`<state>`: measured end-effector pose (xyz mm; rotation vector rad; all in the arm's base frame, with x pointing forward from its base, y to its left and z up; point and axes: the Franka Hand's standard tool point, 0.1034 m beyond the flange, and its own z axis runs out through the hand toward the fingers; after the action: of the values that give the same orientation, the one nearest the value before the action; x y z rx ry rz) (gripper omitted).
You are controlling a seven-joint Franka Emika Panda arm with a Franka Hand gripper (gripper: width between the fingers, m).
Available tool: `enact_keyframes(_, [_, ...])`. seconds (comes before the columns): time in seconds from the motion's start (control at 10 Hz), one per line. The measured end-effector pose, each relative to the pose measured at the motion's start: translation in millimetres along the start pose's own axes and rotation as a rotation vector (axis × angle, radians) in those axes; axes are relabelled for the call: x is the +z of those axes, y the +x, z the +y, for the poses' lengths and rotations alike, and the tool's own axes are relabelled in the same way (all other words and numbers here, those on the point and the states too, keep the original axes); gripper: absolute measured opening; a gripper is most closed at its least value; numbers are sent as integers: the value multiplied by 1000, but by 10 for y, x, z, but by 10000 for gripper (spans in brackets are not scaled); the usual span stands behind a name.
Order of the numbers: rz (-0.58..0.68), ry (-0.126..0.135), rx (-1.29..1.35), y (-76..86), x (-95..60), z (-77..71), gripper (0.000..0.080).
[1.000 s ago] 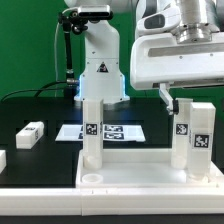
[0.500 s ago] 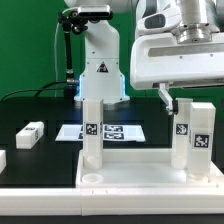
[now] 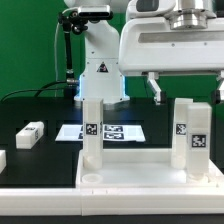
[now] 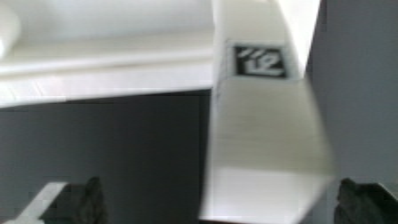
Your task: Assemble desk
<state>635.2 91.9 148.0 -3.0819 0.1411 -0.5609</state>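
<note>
My gripper (image 4: 217, 205) is spread most of the way and pinches nothing. My dark fingertips (image 4: 71, 203) stand off to either side of a white post leg (image 4: 258, 140), and I see a gap between each pad and the plastic. The leg's tag (image 4: 263, 60) faces my wrist camera.

Take the exterior view as a dial centred on the desk top (image 3: 130, 172). This leg stands upright in the corner at five o'clock. A second leg (image 3: 92, 130) stands upright at ten o'clock. The holders here are the corner sockets. The two far ones each carry a leg, and the near socket (image 3: 90, 179) at seven o'clock looks open and empty. The one at five o'clock carries a leg too.

Out at nine o'clock a loose leg (image 3: 30, 133) lies on its side on the black table (image 3: 30, 105), well apart from the desk top. The marker board (image 3: 115, 131) lies flat at twelve o'clock, behind the standing legs.

I judge the step in hand to be the five o'clock leg, with three legs up and the seven o'clock corner yet to fill. If it needs tightening, I must close squarely on its flat faces and turn it. If it is seated, I must rise straight up so neither pad clips it, then go to nine o'clock for the loose leg.
</note>
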Motion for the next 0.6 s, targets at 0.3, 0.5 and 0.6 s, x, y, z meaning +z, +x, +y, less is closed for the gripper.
enact_keyframes(0.3, [-169,1,38,133,-154,-87,649])
enact_keyframes(0.5, [-281,21,91,254,-285,-124,649])
enact_keyframes(0.6, [-258,18,94,276,-218,-93,649])
